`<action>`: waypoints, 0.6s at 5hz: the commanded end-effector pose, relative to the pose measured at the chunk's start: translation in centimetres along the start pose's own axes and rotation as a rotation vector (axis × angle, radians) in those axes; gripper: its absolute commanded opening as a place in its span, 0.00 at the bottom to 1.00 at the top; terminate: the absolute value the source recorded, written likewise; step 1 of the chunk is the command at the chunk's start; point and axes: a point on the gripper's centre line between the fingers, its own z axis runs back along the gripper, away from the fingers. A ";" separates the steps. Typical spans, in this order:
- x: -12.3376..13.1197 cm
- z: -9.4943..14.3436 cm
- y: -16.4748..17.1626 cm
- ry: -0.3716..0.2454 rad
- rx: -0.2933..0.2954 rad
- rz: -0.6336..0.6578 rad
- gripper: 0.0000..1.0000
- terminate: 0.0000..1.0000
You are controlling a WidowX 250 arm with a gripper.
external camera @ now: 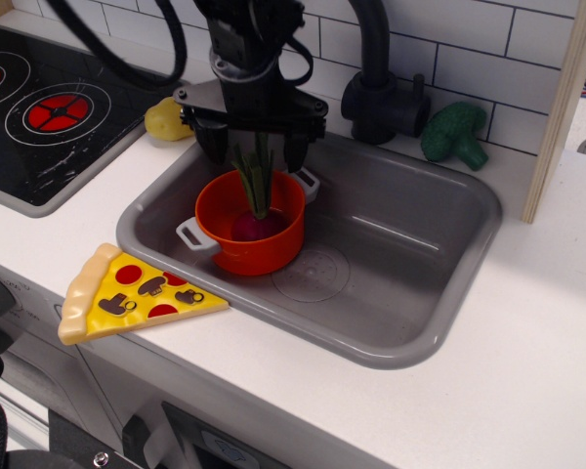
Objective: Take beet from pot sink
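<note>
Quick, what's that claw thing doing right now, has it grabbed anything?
Gripper: open, holding nothing; its fingers straddle the green stalks of the beet, which sits in the pot.

A toy kitchen counter [527, 371] with a smooth white top fills most of the view. Behind it rises a wall of white rectangular tiles [469, 59] with grey grout lines. At the far left, a black stovetop [49, 117] is set into the counter, showing two red ring burners. On the right, a pale wooden upright panel [566, 98] leans across the tiles. Even, soft light falls on everything, with faint shadows.
</note>
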 end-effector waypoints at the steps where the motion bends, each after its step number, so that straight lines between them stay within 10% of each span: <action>1: 1.1 0.5 -0.1 -0.033 0.013 0.018 0.00 0.00; 3: 1.9 1.3 0.1 -0.056 0.000 0.078 0.00 0.00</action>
